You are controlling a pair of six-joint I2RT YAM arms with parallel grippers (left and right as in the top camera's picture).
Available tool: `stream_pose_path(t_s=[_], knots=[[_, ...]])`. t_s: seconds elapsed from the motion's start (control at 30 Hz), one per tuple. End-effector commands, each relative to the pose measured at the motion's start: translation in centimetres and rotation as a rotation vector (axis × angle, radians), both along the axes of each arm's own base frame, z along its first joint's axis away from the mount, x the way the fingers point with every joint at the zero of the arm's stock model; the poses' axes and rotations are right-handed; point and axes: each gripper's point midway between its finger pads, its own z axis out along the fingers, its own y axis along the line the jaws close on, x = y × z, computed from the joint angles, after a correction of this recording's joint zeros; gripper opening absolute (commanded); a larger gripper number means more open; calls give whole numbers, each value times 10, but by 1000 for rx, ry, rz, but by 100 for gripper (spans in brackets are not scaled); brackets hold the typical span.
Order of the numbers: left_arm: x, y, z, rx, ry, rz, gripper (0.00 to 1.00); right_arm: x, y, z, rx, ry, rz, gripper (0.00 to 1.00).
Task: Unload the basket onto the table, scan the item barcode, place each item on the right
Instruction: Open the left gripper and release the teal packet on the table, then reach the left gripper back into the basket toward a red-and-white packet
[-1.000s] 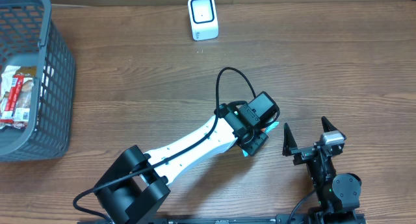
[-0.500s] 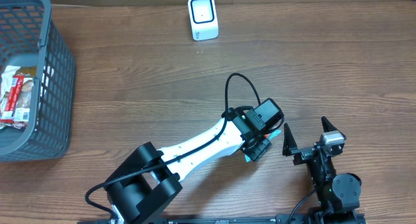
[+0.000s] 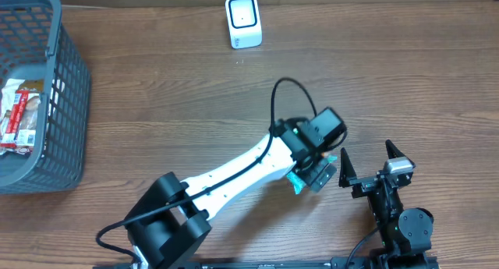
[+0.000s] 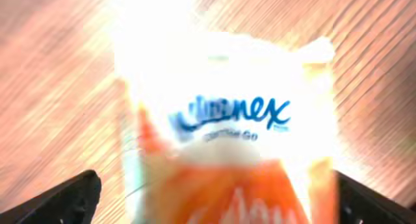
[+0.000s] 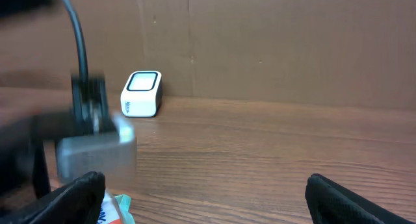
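1. Tissue pack (image 4: 227, 120) lies flat on the wooden table (image 3: 156, 105), under the left gripper (image 3: 316, 174), just beside the right gripper (image 3: 368, 164).
2. Grey basket (image 3: 74, 82) stands at the far left edge of the table. It holds some snack packets (image 3: 17, 113) that lie flat on its bottom.
3. In the left wrist view the pack shows its printed face up. The blue brand word reads upright, the white end points away from the camera and the orange part is nearer. Its long axis seems to run that same way.
4. From overhead only teal corners of the pack show.
5. The left gripper is released, its fingers (image 4: 65, 198) wide apart on both sides of the pack, not touching it.
6. The right gripper is spread and empty.
7. White scanner (image 3: 242, 21) stands well apart, at the far edge.
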Motion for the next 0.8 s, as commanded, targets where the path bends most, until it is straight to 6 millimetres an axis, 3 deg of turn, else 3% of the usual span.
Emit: stream_pose_path(t_s=[0.0,0.2,0.3,0.47,0.53,0.77], knots=[[29,0,74,-68,-140,25,100,0,-1,-3,3,-1,-9,100],[58,29,139,-47,-270,112,100,0,-1,-3,3,-1,-9,100],[80,59,169,-20,-354,186,100,0,-1,-3,3,-1,-9,100],[124,149,227,98,-547,383,100,0,-1,-3,3,-1,-9,100],[138,198,258,134,-623,487,100,0,-1,-3,3,-1,-9,100],[147,358,335,222,-825,849,100,0,-1,-3,3,-1,-9,100]])
